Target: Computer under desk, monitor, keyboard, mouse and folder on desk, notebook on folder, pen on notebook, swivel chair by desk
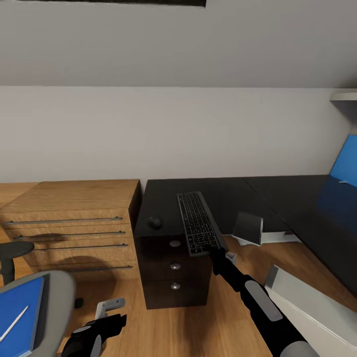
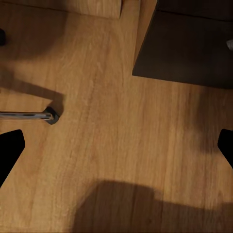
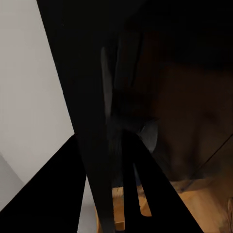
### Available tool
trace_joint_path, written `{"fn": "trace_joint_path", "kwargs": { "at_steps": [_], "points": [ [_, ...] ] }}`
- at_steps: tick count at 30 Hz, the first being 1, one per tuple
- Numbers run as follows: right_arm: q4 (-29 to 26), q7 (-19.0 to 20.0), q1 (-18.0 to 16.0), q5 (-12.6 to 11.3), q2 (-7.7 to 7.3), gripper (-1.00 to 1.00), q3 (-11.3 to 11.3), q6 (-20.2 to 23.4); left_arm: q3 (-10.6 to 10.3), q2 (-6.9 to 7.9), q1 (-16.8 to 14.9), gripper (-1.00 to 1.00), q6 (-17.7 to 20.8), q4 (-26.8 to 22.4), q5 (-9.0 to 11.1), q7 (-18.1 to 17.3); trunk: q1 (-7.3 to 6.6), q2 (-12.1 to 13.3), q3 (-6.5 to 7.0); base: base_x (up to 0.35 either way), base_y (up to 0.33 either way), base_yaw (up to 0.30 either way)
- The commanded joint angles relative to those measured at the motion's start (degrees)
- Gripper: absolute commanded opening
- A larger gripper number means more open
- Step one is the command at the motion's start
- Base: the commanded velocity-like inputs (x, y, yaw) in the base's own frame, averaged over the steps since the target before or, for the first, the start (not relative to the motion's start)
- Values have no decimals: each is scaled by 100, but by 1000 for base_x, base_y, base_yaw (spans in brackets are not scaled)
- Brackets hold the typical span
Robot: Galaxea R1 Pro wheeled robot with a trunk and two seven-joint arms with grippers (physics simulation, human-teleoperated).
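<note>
At your right gripper: closed on the slim black keyboard, overhanging the glossy black desk.
Left gripper: open, empty.
Done: small black mouse on desk.
Left: bright blue folder, 1 white pen on chair.

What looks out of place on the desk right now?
The keyboard sticks out past the desk's front edge above the drawers, gripped at its near end by the right hand.
</note>
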Motion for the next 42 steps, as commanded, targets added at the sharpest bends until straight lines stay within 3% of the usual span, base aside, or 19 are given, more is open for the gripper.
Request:
{"fn": "trace_joint_path", "kwargs": {
  "at_steps": [1,9,17,27,32,35,42],
  "points": [
    [-14,13,-4,-43,-6,-100,15,6,6,-7,-3,100,27,-7,-21,-3,-23,39,13,0,0,0],
    [-629,20,21,-45,-41,-100,7,8,-3,-13,-3,100,27,41,-26,29,-199,360,157,0,0,0],
    [-1270,-27,311,-39,-52,-100,6,15,-3,-18,-3,100,27,55,-21,40,-375,681,300,-10,0,0],
    [-1439,-89,381,-44,-155,-100,4,14,-3,-18,-3,100,32,104,-21,26,-594,1082,480,-280,-1,0],
    [-1572,-493,390,-45,-188,-100,6,15,-16,-18,-3,100,33,200,-26,33,-704,1282,569,-337,-70,0],
    [-1900,-1036,410,-24,-289,-100,6,20,-27,-25,-3,100,34,301,-28,37,-770,1403,623,-308,-176,0],
    [-2138,-1189,519,-13,-398,-100,-2,19,-166,-30,-3,100,26,647,-11,38,-924,1683,749,-284,-231,0]
  ]
}}
